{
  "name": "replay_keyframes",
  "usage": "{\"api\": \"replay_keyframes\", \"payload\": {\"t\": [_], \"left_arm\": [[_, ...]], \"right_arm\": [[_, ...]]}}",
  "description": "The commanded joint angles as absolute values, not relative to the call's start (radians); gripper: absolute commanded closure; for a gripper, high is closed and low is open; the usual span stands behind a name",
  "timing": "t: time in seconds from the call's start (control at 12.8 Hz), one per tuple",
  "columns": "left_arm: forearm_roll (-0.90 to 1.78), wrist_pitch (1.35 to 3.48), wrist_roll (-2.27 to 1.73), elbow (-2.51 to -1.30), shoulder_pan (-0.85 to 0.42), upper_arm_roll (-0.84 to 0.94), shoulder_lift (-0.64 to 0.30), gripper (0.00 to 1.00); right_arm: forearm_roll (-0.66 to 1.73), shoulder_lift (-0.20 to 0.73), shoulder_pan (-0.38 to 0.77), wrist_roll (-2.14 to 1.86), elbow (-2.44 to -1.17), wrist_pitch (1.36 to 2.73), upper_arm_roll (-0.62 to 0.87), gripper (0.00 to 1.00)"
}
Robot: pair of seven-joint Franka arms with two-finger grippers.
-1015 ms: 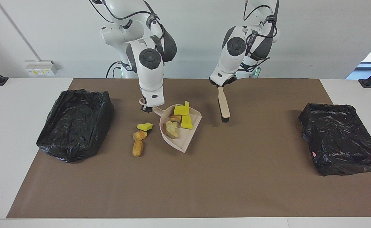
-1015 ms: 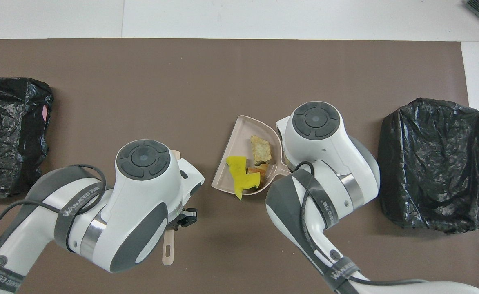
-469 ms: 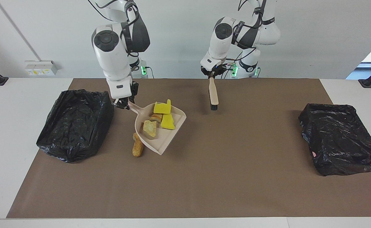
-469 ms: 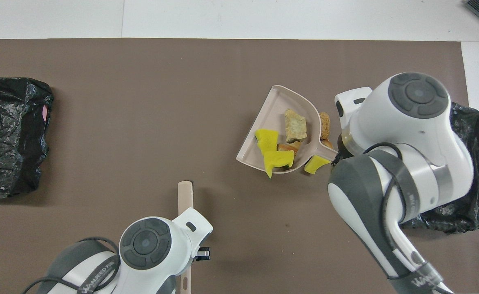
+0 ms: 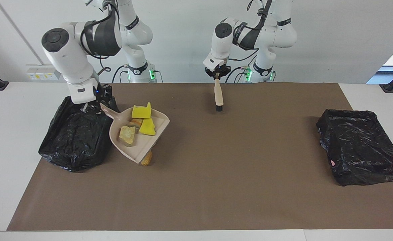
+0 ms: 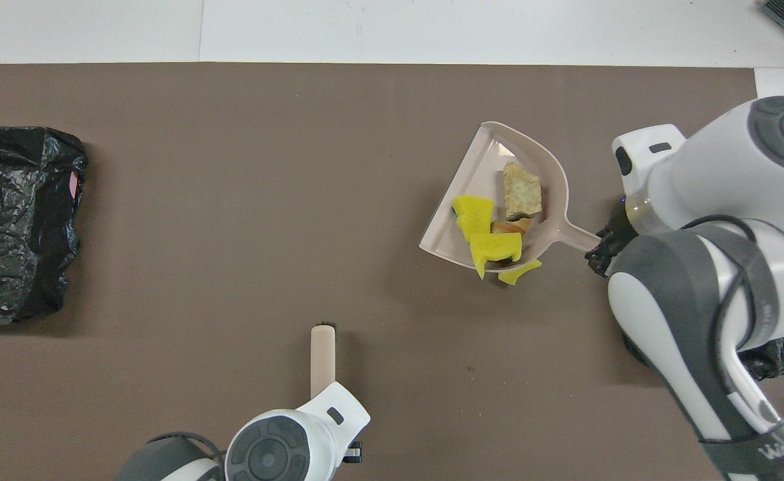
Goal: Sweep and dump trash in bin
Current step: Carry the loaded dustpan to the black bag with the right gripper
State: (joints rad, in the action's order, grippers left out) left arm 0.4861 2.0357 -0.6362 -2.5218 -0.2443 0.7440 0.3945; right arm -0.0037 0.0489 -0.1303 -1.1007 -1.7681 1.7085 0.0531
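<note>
- Brown mat [image 5: 216, 187] covering a white table, plain wall at the robots' end; two bins lined with black bags are sitting at the two ends of the mat.
- Right gripper [image 5: 88, 107]: fingers closed on the handle of the beige dustpan [image 5: 129, 147], carrying it raised and tilted, over the edge of the bin [image 5: 75, 140] at the right arm's end.
- Dustpan load: two yellow sponge chunks [image 5: 143, 119] and a pastry lump [image 5: 127, 134], with another brown piece partly hidden between them.
- Trash left on the mat: one pastry lump [image 5: 146, 159] is showing under the pan's lip; in the overhead view a yellow chunk [image 6: 520, 272] is peeking out beneath the pan.
- Left gripper [image 5: 217, 76]: fingers shut on the handle of the brush [image 5: 218, 97], which is hanging bristles down over the mat near the robots; this arm is drawing back toward the robots.
- Second bin [image 5: 360, 150]: sitting at the left arm's end, untouched.
- Step in hand: judged to be carrying the pan to the bin for dumping.
- Next move is calling for: bringing the pan mouth over the bin opening and tipping it; leftover pieces will likely need another sweep.
</note>
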Motion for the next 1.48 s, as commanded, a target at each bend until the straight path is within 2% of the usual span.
{"api": "replay_keyframes", "payload": {"t": [0.0, 0.23, 0.47, 0.7, 0.78, 0.86, 0.94, 1.09, 1.17, 1.33, 1.41], "left_arm": [[0.531, 2.091, -0.67, -2.551, -0.255, 0.765, 0.388, 1.0], [0.587, 2.082, -0.67, -2.548, -0.253, 0.765, 0.384, 1.0], [0.603, 2.085, -0.667, -2.543, -0.25, 0.765, 0.35, 1.0], [0.603, 2.083, -0.657, -2.543, -0.25, 0.765, 0.35, 0.99], [0.603, 2.082, -0.652, -2.543, -0.249, 0.765, 0.35, 0.91], [0.603, 2.08, -0.653, -2.54, -0.25, 0.765, 0.345, 0.74], [0.603, 2.077, -0.652, -2.539, -0.249, 0.765, 0.344, 0.7], [0.603, 2.075, -0.626, -2.533, -0.247, 0.764, 0.341, 0.45], [0.601, 2.071, -0.595, -2.52, -0.241, 0.762, 0.322, 0.4], [0.589, 2.072, -0.554, -2.487, -0.233, 0.758, 0.278, 0.1], [0.581, 2.072, -0.543, -2.468, -0.224, 0.756, 0.261, 0.0]], "right_arm": [[0.018, 0.044, -0.251, -1.201, -1.756, 1.689, 0.063, 1.0], [-0.012, 0.032, -0.372, -1.366, -1.758, 1.674, 0.054, 1.0], [-0.15, 0.038, -0.494, -1.547, -1.758, 1.715, 0.046, 1.0], [-0.282, 0.041, -0.522, -1.56, -1.758, 1.782, 0.044, 1.0], [-0.302, 0.044, -0.52, -1.554, -1.759, 1.787, 0.044, 1.0], [-0.336, 0.054, -0.519, -1.555, -1.766, 1.822, 0.044, 1.0], [-0.4, 0.067, -0.517, -1.557, -1.773, 1.872, 0.046, 1.0], [-0.488, 0.084, -0.506, -1.559, -1.775, 1.905, 0.046, 1.0], [-0.508, 0.086, -0.493, -1.559, -1.776, 1.905, 0.046, 1.0], [-0.599, 0.087, -0.456, -1.56, -1.776, 1.899, 0.046, 1.0], [-0.627, 0.089, -0.442, -1.563, -1.776, 1.898, 0.046, 1.0]]}}
